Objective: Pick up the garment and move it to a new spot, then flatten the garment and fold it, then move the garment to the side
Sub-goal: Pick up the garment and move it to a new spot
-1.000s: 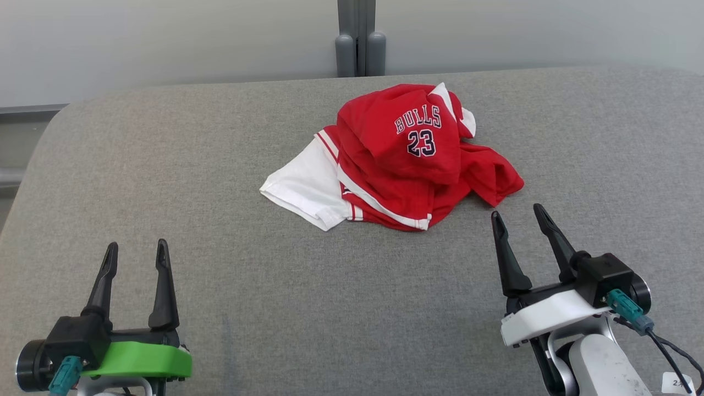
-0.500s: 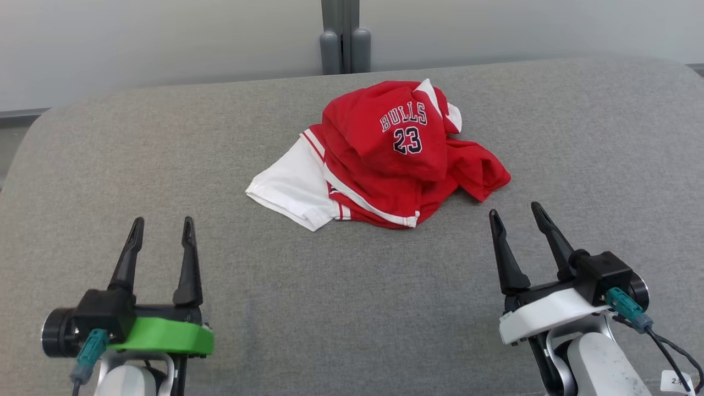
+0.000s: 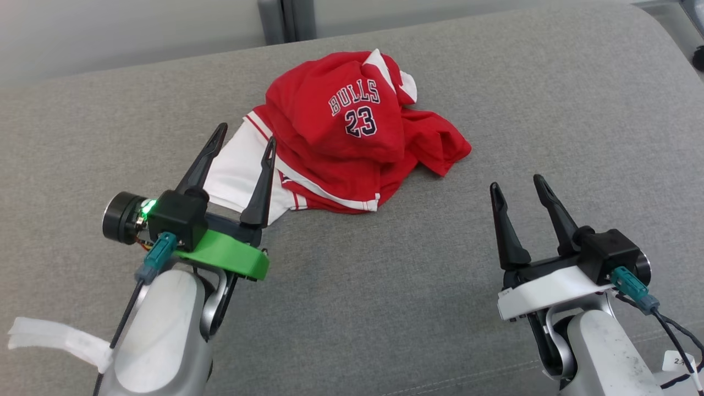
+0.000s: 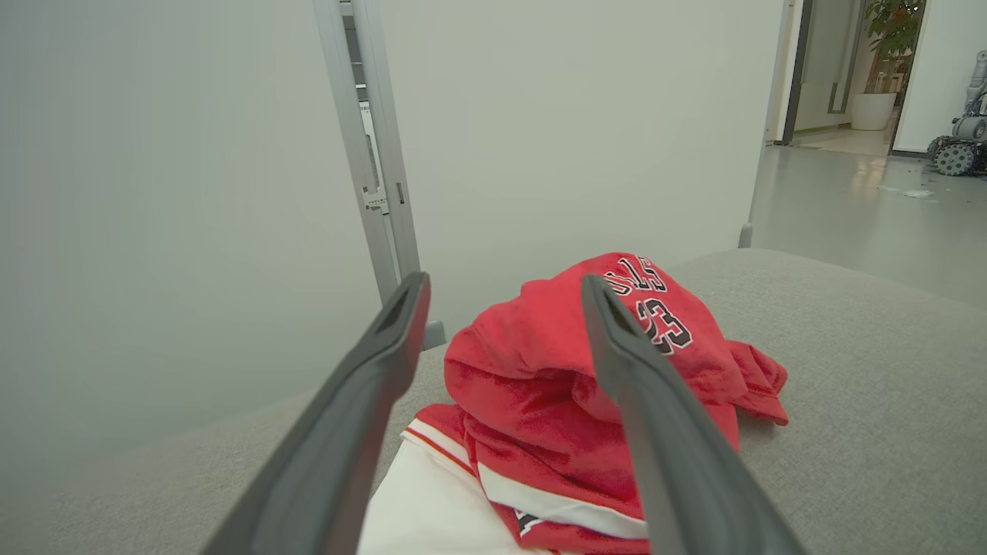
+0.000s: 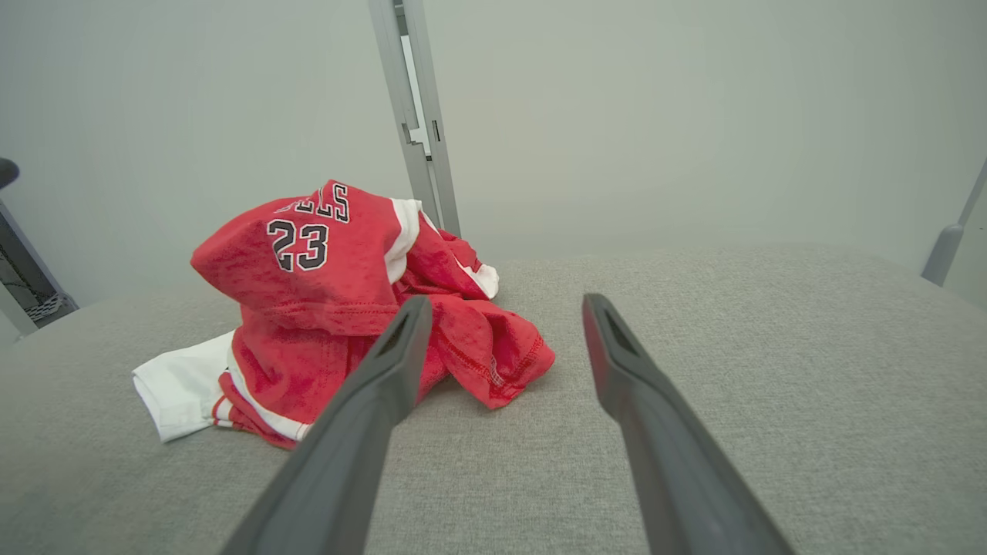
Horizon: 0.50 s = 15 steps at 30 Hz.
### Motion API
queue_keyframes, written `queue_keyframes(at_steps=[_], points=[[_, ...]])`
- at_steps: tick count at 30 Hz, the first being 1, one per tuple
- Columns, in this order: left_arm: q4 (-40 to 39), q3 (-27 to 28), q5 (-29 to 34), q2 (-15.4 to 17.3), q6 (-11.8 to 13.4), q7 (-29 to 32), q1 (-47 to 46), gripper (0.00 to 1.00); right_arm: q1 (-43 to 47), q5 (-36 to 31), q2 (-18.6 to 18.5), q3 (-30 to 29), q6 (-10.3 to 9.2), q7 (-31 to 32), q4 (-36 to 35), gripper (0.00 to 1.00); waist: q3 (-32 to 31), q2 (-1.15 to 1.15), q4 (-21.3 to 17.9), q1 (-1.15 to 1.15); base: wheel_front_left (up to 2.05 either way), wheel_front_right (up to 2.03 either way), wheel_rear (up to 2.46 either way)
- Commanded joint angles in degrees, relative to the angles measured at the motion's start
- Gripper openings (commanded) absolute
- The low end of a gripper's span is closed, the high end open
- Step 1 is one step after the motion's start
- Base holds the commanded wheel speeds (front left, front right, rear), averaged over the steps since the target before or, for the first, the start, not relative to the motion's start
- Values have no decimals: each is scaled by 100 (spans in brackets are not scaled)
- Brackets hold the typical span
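hovering over the near left side of the garment [image 3: 352,126]: left gripper [image 3: 247,133], fingers spread wide, nothing between them, white panel [image 3: 234,173] of the cloth framed below the tips; contact with the cloth not clear. poised off the near right side of the garment, short of its red corner: right gripper [image 3: 516,182], likewise wide open and empty. garment itself heaped and crumpled on the grey cushion [image 3: 385,286], number side up, not yet lifted. judged step: the very first, the pick-up before the move to a new spot; flattening, folding and setting aside all to come. next move likely calling for a drop of the left fingers onto the cloth and a firm pinch through a layer or two, perhaps with the right closing on the red corner too; risk of catching only a loose fold and dragging the heap
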Motion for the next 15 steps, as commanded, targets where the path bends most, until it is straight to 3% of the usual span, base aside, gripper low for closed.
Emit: queue_keyframes(at_steps=[1, 7, 15], points=[[107, -72, -9, 67, -27, 3, -158, 100, -78, 7, -4, -4, -8, -20, -32, 100, 332, 0, -341, 0, 0, 0, 0], [631, -456, -127, 172, -23, 4, -684, 100, -188, 63, 6, -64, -8, -20, -94, 100, 645, 0, -664, 0, 0, 0, 0], [994, -508, -238, 206, -23, 3, -878, 100, -240, 107, 12, -142, -8, -20, -185, 100, 810, 0, -832, 0, 0, 0, 0]])
